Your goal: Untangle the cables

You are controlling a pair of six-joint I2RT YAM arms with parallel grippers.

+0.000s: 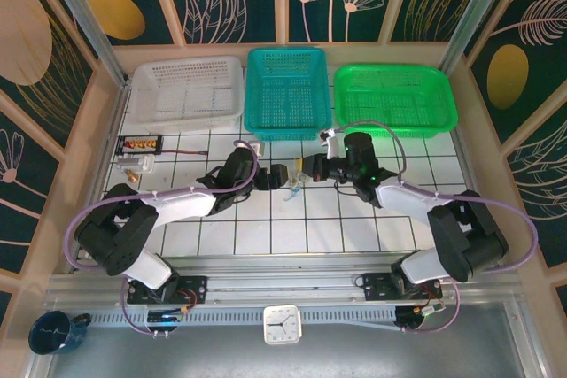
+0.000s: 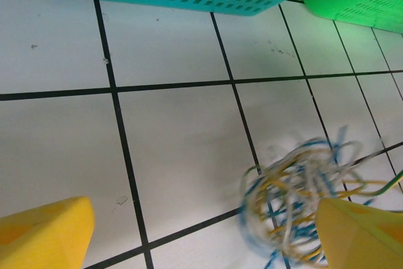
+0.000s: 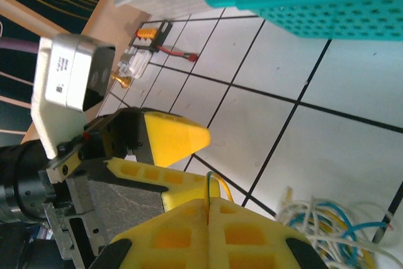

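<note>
Between the two claws, on the white tiled table just in front of the teal basket, the cables lie in a loose whitish, blue and yellow tangle, which is blurred in the left wrist view. The left gripper stands wide open and holds nothing; its yellow fingers are far apart, and whether the one by the tangle's edge touches it I cannot tell. The right gripper is closed, with a thin strand of the cables pinched in the seam between its fingers, and the tangle lies just beside it.
</note>
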